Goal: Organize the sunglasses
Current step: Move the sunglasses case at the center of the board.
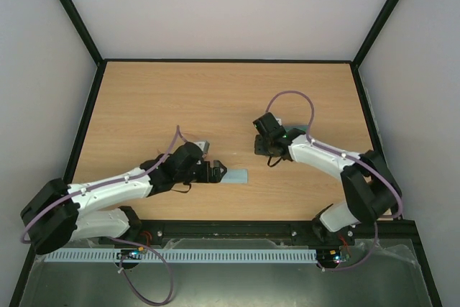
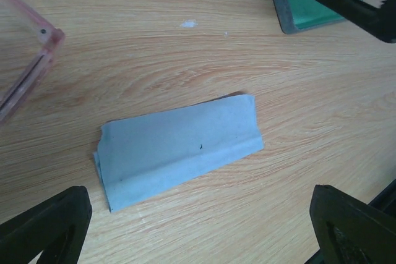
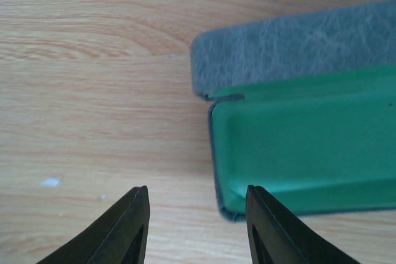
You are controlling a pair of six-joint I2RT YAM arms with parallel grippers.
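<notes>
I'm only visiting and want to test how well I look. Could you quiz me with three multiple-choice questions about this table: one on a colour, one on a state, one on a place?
1. The lining of the glasses case is: A red, B green, C yellow.
2. The case is: A open, B shut, C wrapped in paper.
3. On the table, just under the left gripper, lies: A a spoon, B a folded light-blue cloth, C a cup.

Answers:
1. B, the right wrist view shows its green inside.
2. A, the inside is exposed next to the grey-blue shell.
3. B, the left wrist view shows the cloth between the spread fingers.
</notes>
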